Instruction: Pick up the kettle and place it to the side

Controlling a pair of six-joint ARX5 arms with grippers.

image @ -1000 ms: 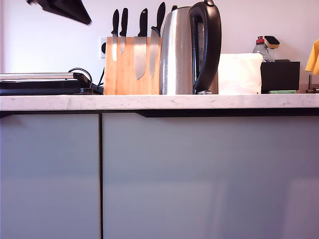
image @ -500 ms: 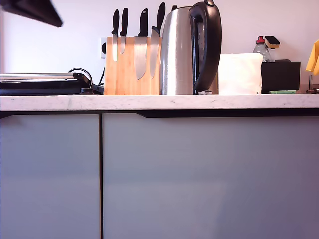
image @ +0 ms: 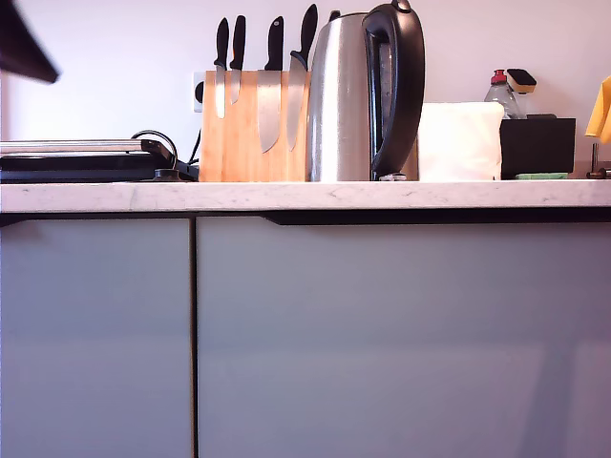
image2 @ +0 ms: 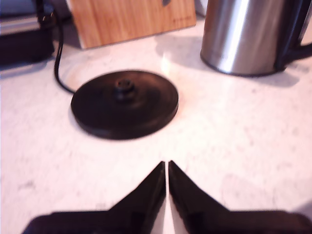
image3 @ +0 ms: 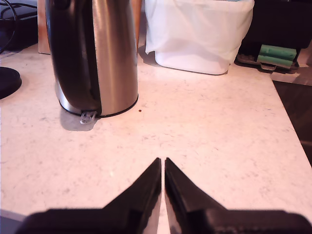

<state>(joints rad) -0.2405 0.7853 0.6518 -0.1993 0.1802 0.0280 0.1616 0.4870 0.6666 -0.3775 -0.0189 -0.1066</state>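
My first gripper [image2: 167, 168] hangs over bare countertop [image2: 253, 141], jaws closed tip to tip with nothing between them. Just beyond it lies the round black kettle base [image2: 124, 102], flat on the counter, its cord [image2: 57, 53] running back toward the knife block [image2: 131, 17]. The kettle [image2: 243, 36] stands off the base, well apart from it, upright on the counter.

My second gripper [image3: 162, 165] likewise has its jaws closed, empty, above the countertop [image3: 209, 141]. Ahead of it stands the kettle [image3: 95, 53], black handle [image3: 68, 53] turned toward the camera. Farther back: a white bag [image3: 197, 34] and a black box [image3: 278, 29] with a green item at its foot.

Exterior view: kettle [image: 344, 105] upright on the countertop [image: 305, 196], just beside the knife block [image: 253, 134] and taller than it, white bag [image: 458, 141] behind. Grill [image: 81, 160] at the exterior view's left.

Change from 1.0 s ago: a dark arm part [image: 21, 48] at the exterior view's top has moved steadily toward that view's left, now only a wedge at the edge. Kettle position unchanged.
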